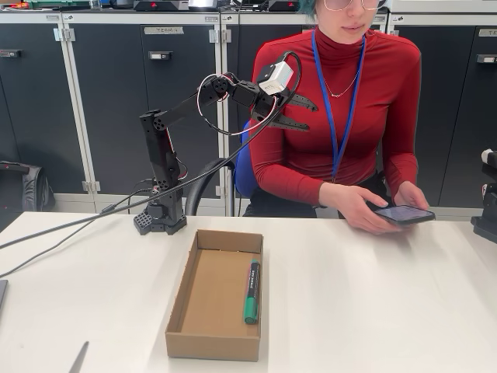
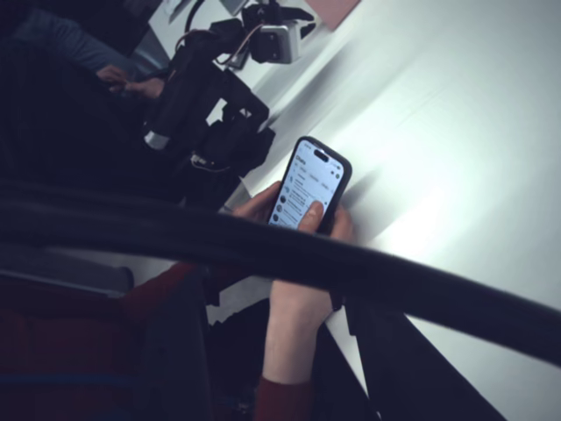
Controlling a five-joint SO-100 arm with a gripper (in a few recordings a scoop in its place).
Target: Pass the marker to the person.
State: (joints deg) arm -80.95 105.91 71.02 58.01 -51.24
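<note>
Your gripper [image 1: 301, 113] is raised high above the table, pointing toward the person [image 1: 342, 101], with its jaws parted and nothing between them. The marker [image 1: 251, 291] is far below and short of the gripper, lying flat in the cardboard box [image 1: 206, 342] against the wall that is on the right in the fixed view, green cap toward the camera.

Hazards from this pose:

1. The fingertips sit very close to the person's upper arm. Retract before you lower, or you risk brushing the sleeve.
2. The marker rests tight along the box wall. One finger probably has no room on that side; a straight descent may strike the rim or push the box across the table [image 1: 373, 311].
3. The barrel is slim and round. An off-centre pinch may roll it or let it swing.
4. Both of the person's hands are on the phone [image 1: 404, 214]. The handover likely finds no free palm; wait for one before you let go.
</note>
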